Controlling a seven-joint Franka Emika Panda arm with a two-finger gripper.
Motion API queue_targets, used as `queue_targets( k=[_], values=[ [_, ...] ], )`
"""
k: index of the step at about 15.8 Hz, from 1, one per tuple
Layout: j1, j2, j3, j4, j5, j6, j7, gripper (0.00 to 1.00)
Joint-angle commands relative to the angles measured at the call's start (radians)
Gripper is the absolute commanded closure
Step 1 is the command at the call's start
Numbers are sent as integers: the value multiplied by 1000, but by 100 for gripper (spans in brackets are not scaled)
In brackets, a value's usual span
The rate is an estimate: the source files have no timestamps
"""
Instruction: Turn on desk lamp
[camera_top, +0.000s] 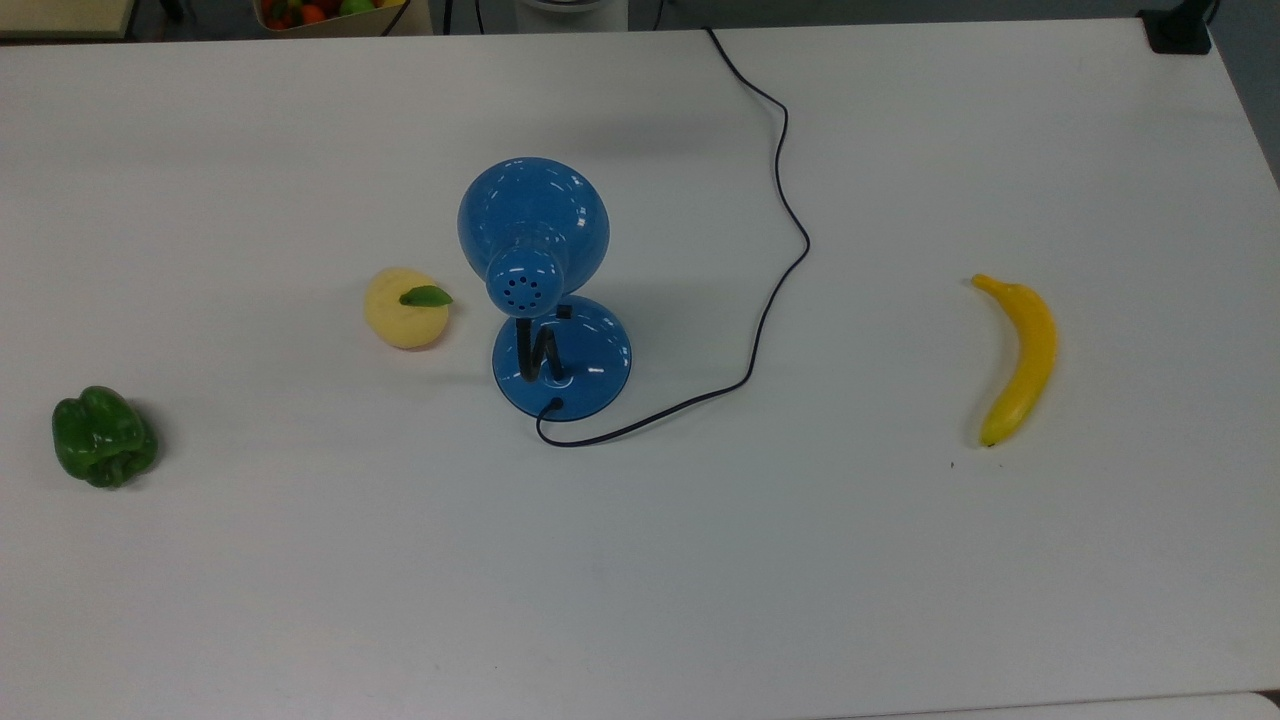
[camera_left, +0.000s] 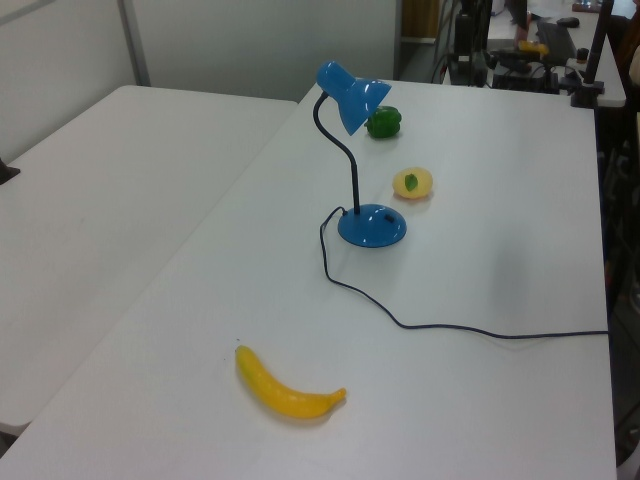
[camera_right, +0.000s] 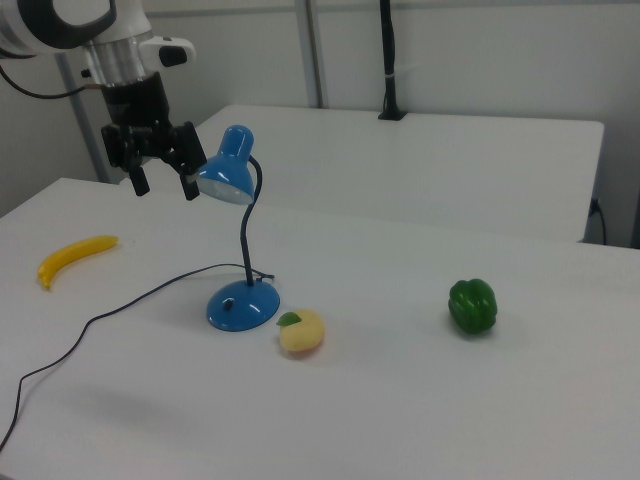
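A white table (camera_top: 700, 560) holds a glossy blue desk lamp (camera_top: 560, 350) near its centre in the top view. The lamp's round base sits flat on the table, a black bendy neck rises from it, and the dome shade (camera_top: 533, 225) with a vented cap leans toward 12 o'clock from the base in the top view. A small black switch (camera_top: 564, 311) sits on the base at its 12 o'clock edge. A thin black cord (camera_top: 770, 300) leaves the base at 6 o'clock, loops to the 3 o'clock side and runs up to the table's far edge at 12 o'clock.

In the top view, a pale yellow fruit (camera_top: 405, 308) with a green leaf lies just beside the base at 9 o'clock. A green bell pepper (camera_top: 103, 437) lies well apart, farther toward 8 o'clock. A yellow banana (camera_top: 1020, 358) lies well apart at 3 o'clock.

In the right view, the robot arm's gripper (camera_right: 160, 182) hangs above the table at 9 o'clock from the shade, just beside it. Its two black fingers point downward with a clear gap between them, spread apart and holding nothing.
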Motion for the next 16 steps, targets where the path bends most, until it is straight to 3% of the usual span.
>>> queue_targets(
  k=[1, 15, 16],
  values=[
    [-10, -13, -6, -13, 16, -15, -22, 0],
    [-10, -13, -8, -16, 16, -14, -25, 1],
    [-10, -13, -8, -16, 16, -14, -32, 11]
  ],
)
